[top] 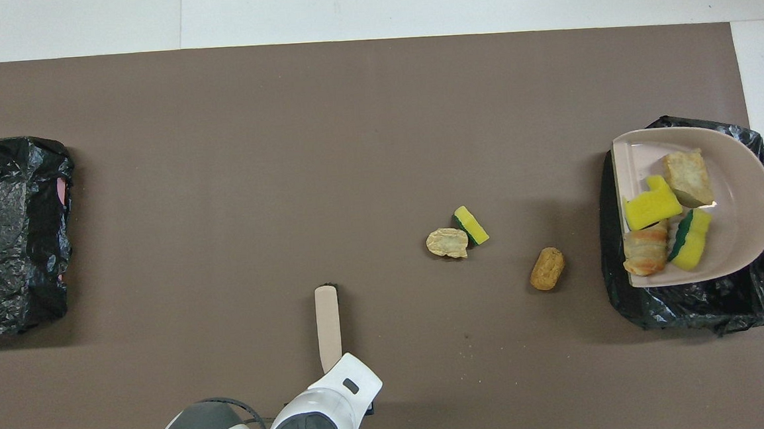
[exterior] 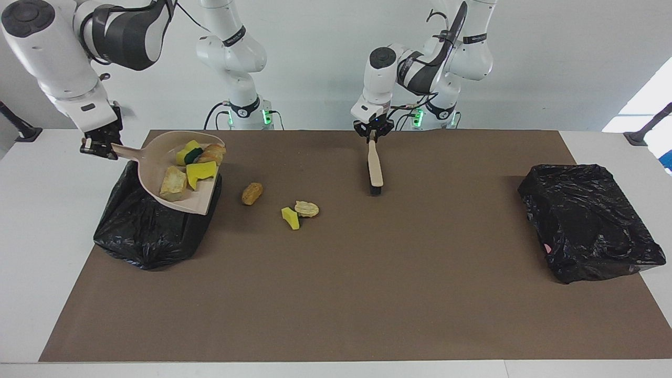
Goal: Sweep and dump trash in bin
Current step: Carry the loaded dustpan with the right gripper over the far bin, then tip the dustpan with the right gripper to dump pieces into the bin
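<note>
Trash is split between my pan and the mat. My right gripper (exterior: 100, 148) is clamped on the handle of the beige plastic dustpan (exterior: 157, 160), holding it raised and tilted over the black bag-lined bin (exterior: 142, 236) at the right arm's end of the brown table mat (exterior: 367, 289). Four pieces ride in the pan: a tan crusty lump (exterior: 173, 184), a bright yellow foam sponge chunk (exterior: 199, 173), a yellow sponge with a green backing (exterior: 190, 153) and an orange-brown flaky roll (exterior: 212, 153). Three more scraps lie on the mat, between that bin and the brush: a small brown oval lump (exterior: 252, 193) nearest the bin, then a small yellow sponge wedge (exterior: 290, 218) touching or just beside a flat beige crust (exterior: 307, 209).

My left gripper (exterior: 372, 134) is closed on the upper end of the tan-handled brush (exterior: 374, 168), near the mat's edge closest to the robots, about midway along it. The brush hangs handle-up with its dark bristles (exterior: 375, 190) down at the mat; I cannot tell whether they touch it. A second black bag-lined bin (exterior: 588, 220) sits at the left arm's end of the mat, well apart from everything else.
</note>
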